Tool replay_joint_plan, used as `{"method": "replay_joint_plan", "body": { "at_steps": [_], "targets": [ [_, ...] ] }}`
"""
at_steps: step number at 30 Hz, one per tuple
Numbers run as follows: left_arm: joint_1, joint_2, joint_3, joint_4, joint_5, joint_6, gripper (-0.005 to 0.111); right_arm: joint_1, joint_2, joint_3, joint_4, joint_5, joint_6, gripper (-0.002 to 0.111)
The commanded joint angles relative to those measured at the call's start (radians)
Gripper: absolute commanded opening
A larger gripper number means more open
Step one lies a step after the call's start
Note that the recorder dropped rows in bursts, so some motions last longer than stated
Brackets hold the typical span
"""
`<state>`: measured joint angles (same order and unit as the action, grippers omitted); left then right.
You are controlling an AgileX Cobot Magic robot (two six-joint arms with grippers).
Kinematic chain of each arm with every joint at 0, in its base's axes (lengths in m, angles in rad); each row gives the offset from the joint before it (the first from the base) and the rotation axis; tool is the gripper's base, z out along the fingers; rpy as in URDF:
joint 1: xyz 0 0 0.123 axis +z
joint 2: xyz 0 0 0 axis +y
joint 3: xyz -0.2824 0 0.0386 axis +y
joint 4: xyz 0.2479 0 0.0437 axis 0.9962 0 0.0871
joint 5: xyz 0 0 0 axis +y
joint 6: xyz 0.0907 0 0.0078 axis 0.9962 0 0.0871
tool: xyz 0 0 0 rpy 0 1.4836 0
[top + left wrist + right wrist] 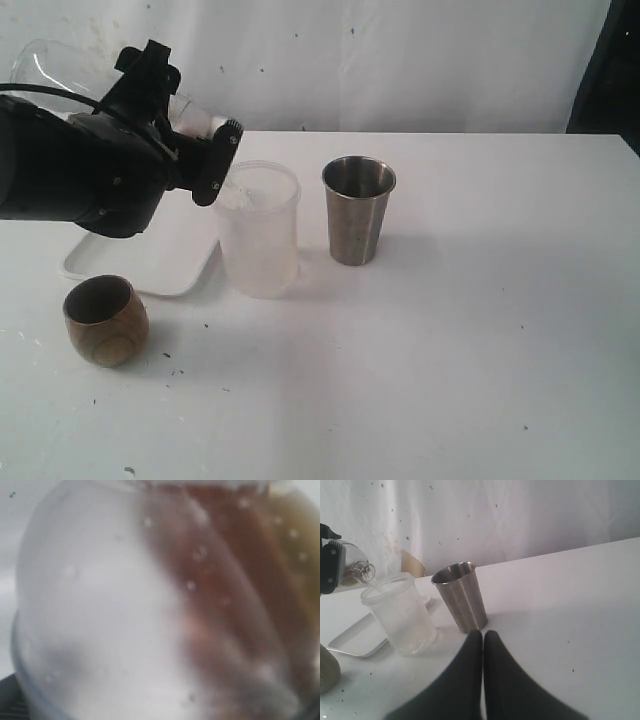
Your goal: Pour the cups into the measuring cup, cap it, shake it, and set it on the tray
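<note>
Exterior view: one arm in sight, the left. The left gripper [210,142] is clamped on a clear plastic vessel. The vessel is tipped, mouth over the frosted cup [258,240], taken for the measuring cup. On the table [480,330] are three standing cups:
- one frosted cup in the middle
- one steel tumbler [358,210] just beside it, apart
- one wooden cup [105,320] nearer the camera, on the left

One white tray [150,262] lies behind the wooden cup, partly hidden by the arm. The clear vessel is held in the air, off the tray.

Left wrist view: one thing fills the frame, the held vessel's [115,610] clear, droplet-specked wall. A brown blur shows through it and cannot be identified. A dark fingertip shows at the lower left corner.

Right wrist view: the right gripper [483,636] has its two dark fingers pressed together, with nothing between them, well above the table. Ahead of it:
- one tumbler [462,597]
- one frosted cup [402,615]
- one tray [355,640]
- the wooden cup's [327,670] edge

The clear vessel [354,566] is tilted, and a thin clear streak runs from its mouth into the frosted cup.
</note>
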<state>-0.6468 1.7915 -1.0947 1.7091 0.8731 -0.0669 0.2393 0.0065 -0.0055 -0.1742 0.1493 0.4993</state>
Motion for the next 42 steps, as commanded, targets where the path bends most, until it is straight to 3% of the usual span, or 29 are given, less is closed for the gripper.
{"method": "replay_joint_plan", "body": {
  "at_steps": [1, 17, 24, 42],
  "targets": [
    [-0.003, -0.006, -0.013, 0.035, 0.040, -0.004, 0.000, 0.002, -0.006, 0.005, -0.002, -0.009, 0.010, 0.000],
    [-0.007, -0.004, -0.072, 0.035, 0.042, 0.051, 0.000, 0.002, -0.006, 0.005, -0.002, -0.009, 0.010, 0.000],
    [-0.007, -0.004, -0.091, 0.035, 0.043, 0.245, 0.000, 0.002, -0.006, 0.005, -0.002, -0.009, 0.010, 0.000],
    [-0.052, -0.004, -0.095, 0.035, 0.026, 0.322, 0.000, 0.002, -0.006, 0.005, -0.002, -0.016, 0.010, 0.000]
  ]
}}
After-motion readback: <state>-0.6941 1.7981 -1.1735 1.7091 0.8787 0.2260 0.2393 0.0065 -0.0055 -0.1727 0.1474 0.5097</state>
